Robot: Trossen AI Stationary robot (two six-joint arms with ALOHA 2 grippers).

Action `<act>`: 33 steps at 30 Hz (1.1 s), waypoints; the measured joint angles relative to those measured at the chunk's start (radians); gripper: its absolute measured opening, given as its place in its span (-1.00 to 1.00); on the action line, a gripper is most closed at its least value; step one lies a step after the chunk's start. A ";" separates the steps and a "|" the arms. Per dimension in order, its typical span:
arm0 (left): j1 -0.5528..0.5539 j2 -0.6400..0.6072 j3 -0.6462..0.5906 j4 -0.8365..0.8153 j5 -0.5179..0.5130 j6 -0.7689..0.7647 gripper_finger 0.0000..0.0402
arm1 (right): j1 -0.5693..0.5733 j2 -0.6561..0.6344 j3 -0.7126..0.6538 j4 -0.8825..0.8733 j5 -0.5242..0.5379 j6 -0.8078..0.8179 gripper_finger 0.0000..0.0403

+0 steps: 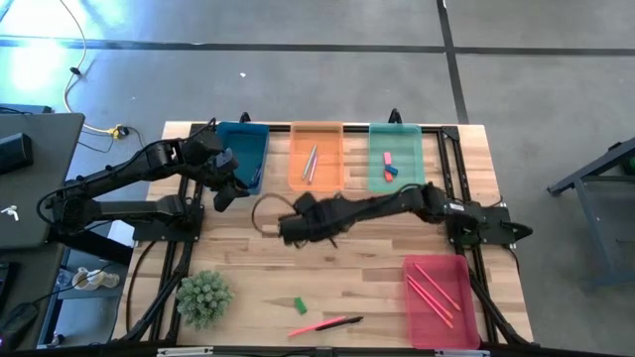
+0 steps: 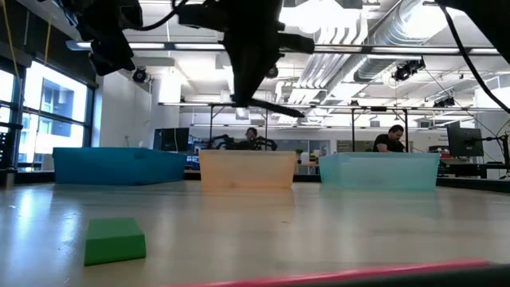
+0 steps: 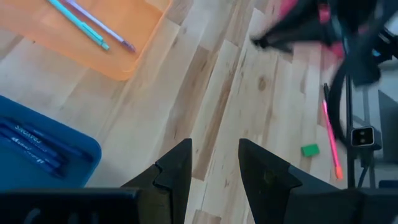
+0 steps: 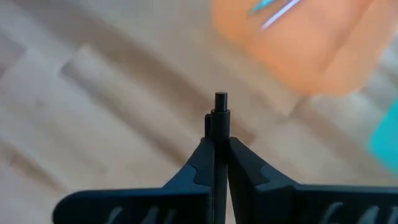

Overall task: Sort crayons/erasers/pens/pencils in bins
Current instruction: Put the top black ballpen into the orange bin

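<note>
One dark pen (image 4: pixel 221 115), probably, is pinched in the closed right tool (image 4: pixel 217 146) above the worktop (image 1: pixel 377 288), heading for the orange bin (image 1: pixel 317 159); left tool (image 3: pixel 214 165) waits half-open, empty.

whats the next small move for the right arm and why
Probably carry on toward the orange bin. The right end effector is shut on a thin dark pen above bare table short of that bin, which already holds similar thin sticks, so it likely belongs there.
</note>
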 joint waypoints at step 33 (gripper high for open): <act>0.001 0.001 0.000 0.009 -0.123 0.011 -0.41 | -0.515 -0.117 -0.249 0.520 -0.266 -0.505 -1.00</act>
